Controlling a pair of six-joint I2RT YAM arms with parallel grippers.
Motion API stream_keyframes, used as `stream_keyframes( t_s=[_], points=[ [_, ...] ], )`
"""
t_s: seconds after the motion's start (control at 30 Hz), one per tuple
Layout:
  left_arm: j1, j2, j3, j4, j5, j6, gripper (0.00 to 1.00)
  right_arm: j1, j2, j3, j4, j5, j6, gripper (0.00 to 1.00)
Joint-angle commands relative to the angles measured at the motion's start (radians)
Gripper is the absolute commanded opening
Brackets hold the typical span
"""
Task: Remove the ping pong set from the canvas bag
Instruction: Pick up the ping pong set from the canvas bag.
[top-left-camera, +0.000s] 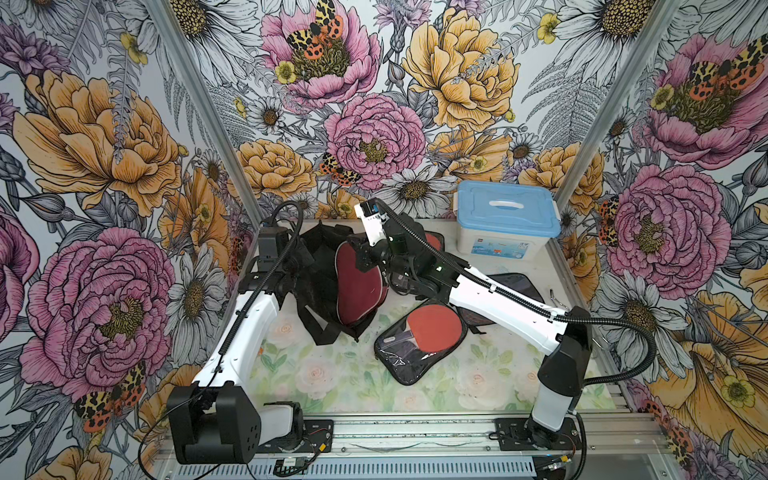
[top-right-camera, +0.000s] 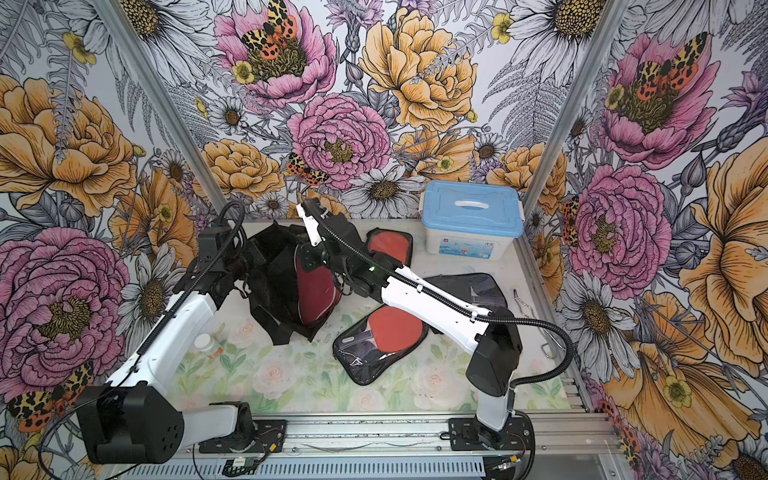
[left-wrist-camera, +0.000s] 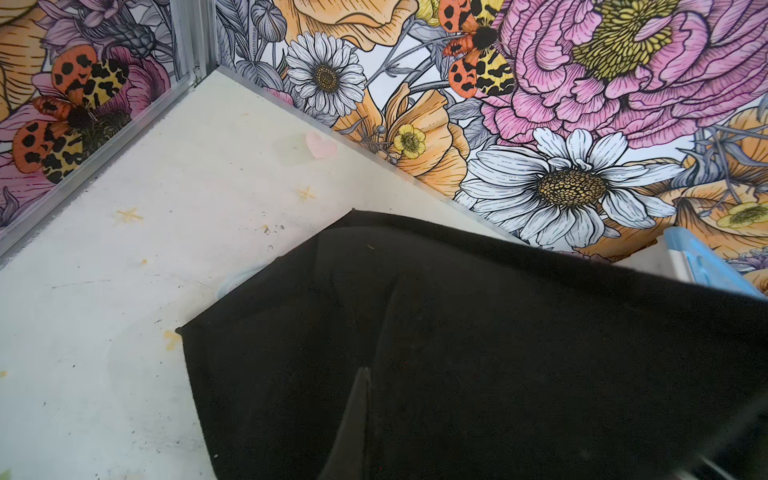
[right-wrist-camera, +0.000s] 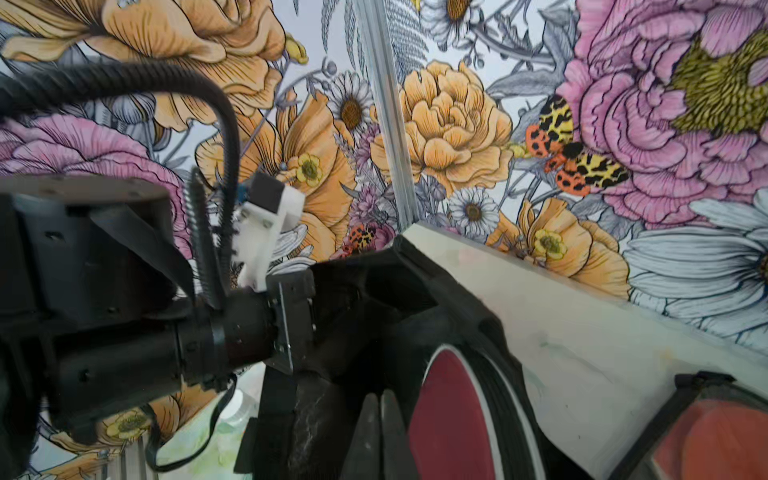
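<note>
1. My left claw (top-left-camera: 300, 262) is clenched on the side wall of the soft black canvas bag (top-left-camera: 318, 249). In the left wrist view its cloth drapes over one of my fingers (left-wrist-camera: 357, 415). I judge this pinch is there to pin the floppy bag and prop its mouth open.
2. My right claw (right-wrist-camera: 380, 419) is shut, its fingers pressed together by the black rim of the maroon fabric paddle cover (right-wrist-camera: 449, 415). I cannot tell whether a sliver of that rim is caught between them.
3. The maroon cover stands on edge, tilted, with its lower part inside the bag. It looks like the one piece of the ping pong set not yet out.
4. The other pieces lie flat on the floral table mat (top-left-camera: 332, 374):
   - One clear-fronted black case (top-left-camera: 419, 332), showing a red paddle, is near the bag.
   - A second clear-fronted case (top-right-camera: 390, 245) is at the back, near the white plastic box with a light-blue lid (top-left-camera: 505, 216).
   - The dark see-through pouch (top-right-camera: 469, 286) is partly under my right forearm.
5. Pulling the cover free will likely need a lift away from my left claw, or the cloth may come along.
</note>
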Motion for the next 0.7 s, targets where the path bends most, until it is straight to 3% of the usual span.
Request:
stream_keyframes(
  t_s=[0.0,0.17,0.27,0.37,0.67],
  points=[
    [0.017,0.009,0.024,0.034,0.029,-0.025,0.0,-0.017,-0.055,-0.045,0.002,0.0,0.041,0.05],
    [0.018,0.006,0.013,0.039,0.032,-0.027,0.0,-0.047,-0.123,-0.108,0.001,-0.025,0.047,0.5],
    [0.021,0.002,0.005,0.041,0.034,-0.024,0.0,-0.059,-0.158,-0.143,-0.001,-0.048,0.053,0.68],
    [0.022,-0.003,-0.004,0.045,0.037,-0.024,0.0,-0.073,-0.187,-0.176,-0.01,-0.098,0.071,0.75],
    [0.021,-0.005,-0.01,0.046,0.042,-0.023,0.0,-0.087,-0.231,-0.234,-0.096,-0.159,0.105,0.73]
  ],
)
